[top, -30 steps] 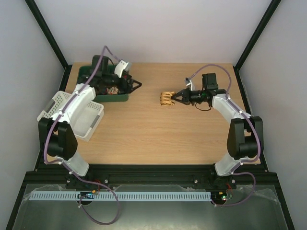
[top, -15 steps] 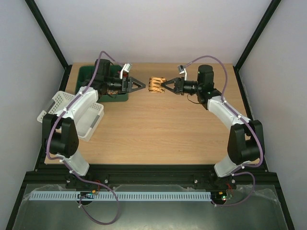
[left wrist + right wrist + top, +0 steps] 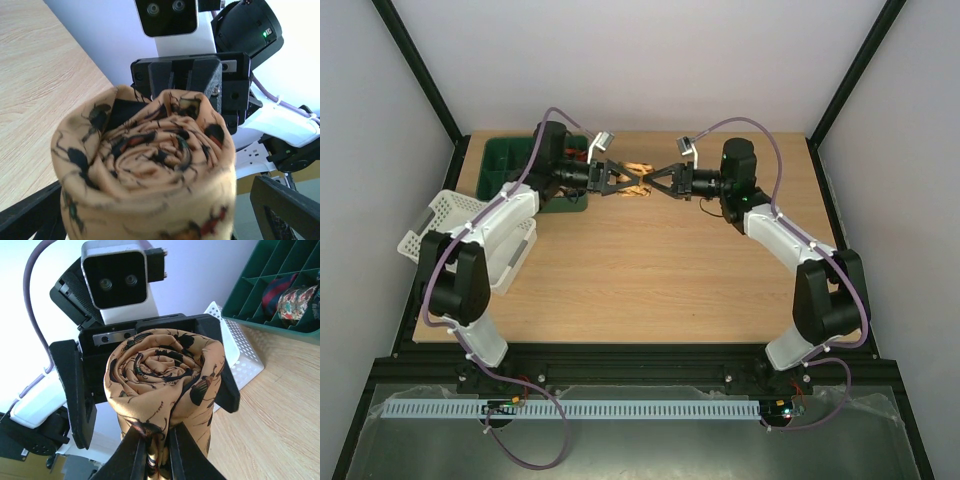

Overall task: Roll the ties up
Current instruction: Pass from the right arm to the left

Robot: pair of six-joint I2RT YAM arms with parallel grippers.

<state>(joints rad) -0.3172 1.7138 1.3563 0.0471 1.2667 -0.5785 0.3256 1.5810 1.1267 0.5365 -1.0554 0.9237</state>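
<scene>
Wrist views face each other across the tie (image 3: 150, 165).

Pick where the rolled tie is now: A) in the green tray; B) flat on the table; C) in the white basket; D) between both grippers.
D: the right gripper pinches the tie, and the left gripper's open jaws flank it.
</scene>
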